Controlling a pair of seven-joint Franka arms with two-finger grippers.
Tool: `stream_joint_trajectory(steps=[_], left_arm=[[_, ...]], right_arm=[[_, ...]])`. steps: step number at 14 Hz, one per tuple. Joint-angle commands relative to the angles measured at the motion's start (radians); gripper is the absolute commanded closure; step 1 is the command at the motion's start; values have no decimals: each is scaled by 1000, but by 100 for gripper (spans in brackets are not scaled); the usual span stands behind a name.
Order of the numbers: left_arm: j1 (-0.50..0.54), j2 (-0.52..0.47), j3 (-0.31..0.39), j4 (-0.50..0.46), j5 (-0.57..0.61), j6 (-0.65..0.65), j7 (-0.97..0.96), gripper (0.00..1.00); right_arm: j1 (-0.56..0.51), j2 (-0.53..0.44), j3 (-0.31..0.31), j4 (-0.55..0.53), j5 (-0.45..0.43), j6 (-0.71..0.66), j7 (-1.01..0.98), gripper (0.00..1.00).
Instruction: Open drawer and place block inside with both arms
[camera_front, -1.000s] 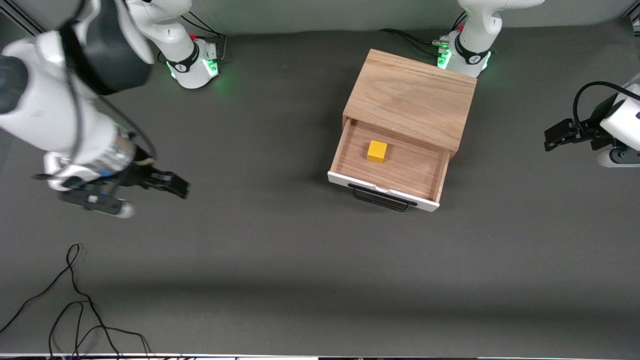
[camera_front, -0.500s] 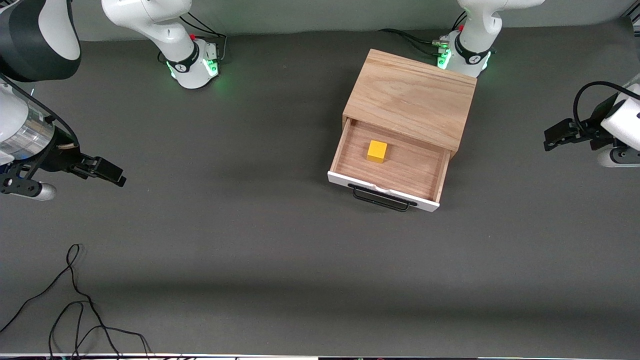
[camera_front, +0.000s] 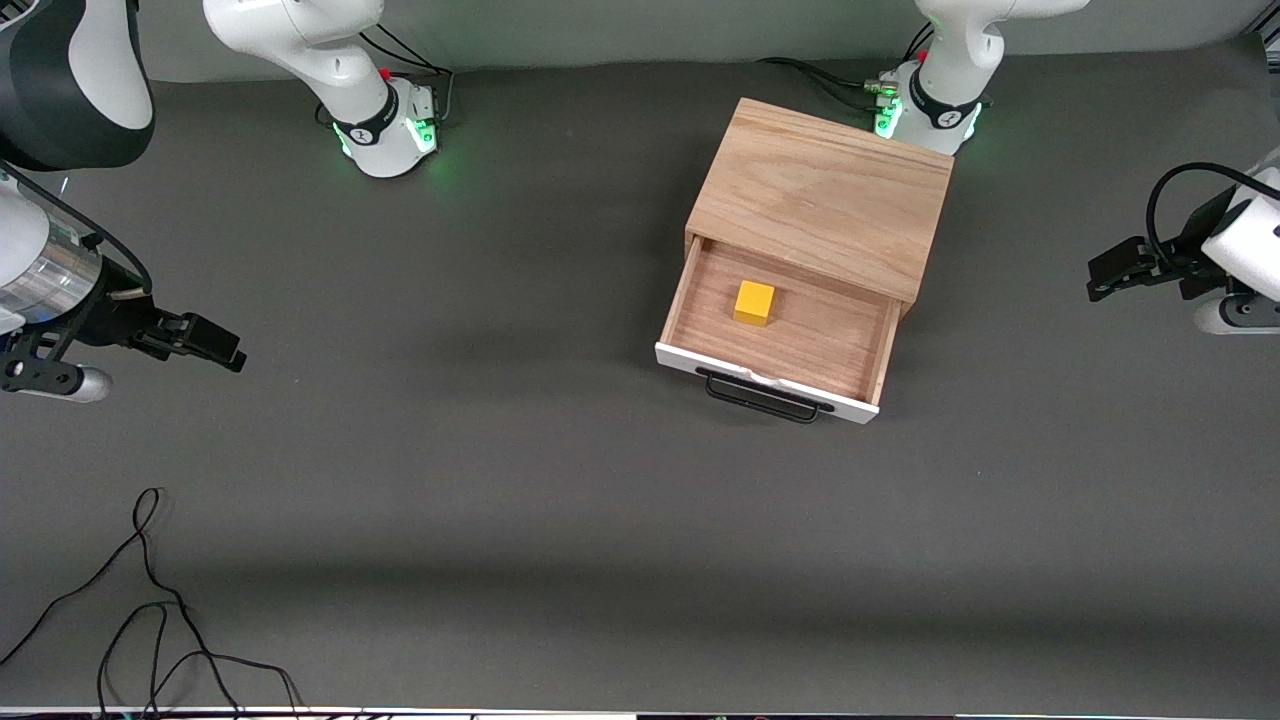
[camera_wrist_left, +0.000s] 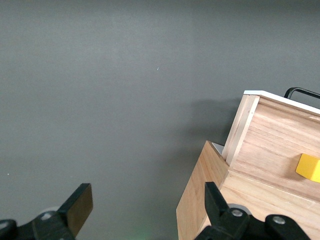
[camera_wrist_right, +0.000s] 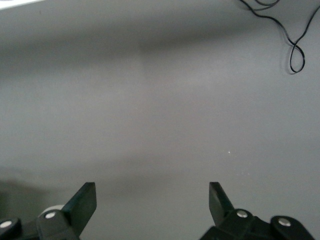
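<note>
Front view shows the light, rigid yellow block (camera_front: 755, 302), best pinched across flat sides, inside the open drawer (camera_front: 690, 315), with my left gripper (camera_front: 1112, 277) and right gripper (camera_front: 205, 343) both spread wide, empty, well apart from that drawer.

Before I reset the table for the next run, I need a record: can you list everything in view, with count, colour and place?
cabinet: one, light wood, on the table toward the left arm's end.
drawer: one, white front, wood interior, pulled open from the cabinet toward the front camera.
handle: one, black bar, on the drawer front.
block: one, yellow, inside the open drawer.
cable: one, black, loose on the table toward the right arm's end, nearest the front camera.
table: one, dark grey.
left tool: one, black, open, empty, beside the cabinet.
right tool: one, black, open, empty, over bare table.
</note>
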Motion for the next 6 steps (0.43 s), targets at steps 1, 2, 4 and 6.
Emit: stream_joint_trajectory(steps=[1,2,4,6], left_arm=[[-2,-14,4,-8,-14,-14,16,0],[-2,-14,4,-10,-14,-15,16,0],[-2,-14,4,-10,-14,-15,16,0],[-3,-15,3,-10,-14,-15,16,0]], right_arm=[[5,-15,-7,9,7,-47,-68,0],[5,-15,-7,9,7,-50,-81,0],[5,-13,-7,10,7,-50,-94,0],[5,-13,-8,12,5,-63,-95,0]])
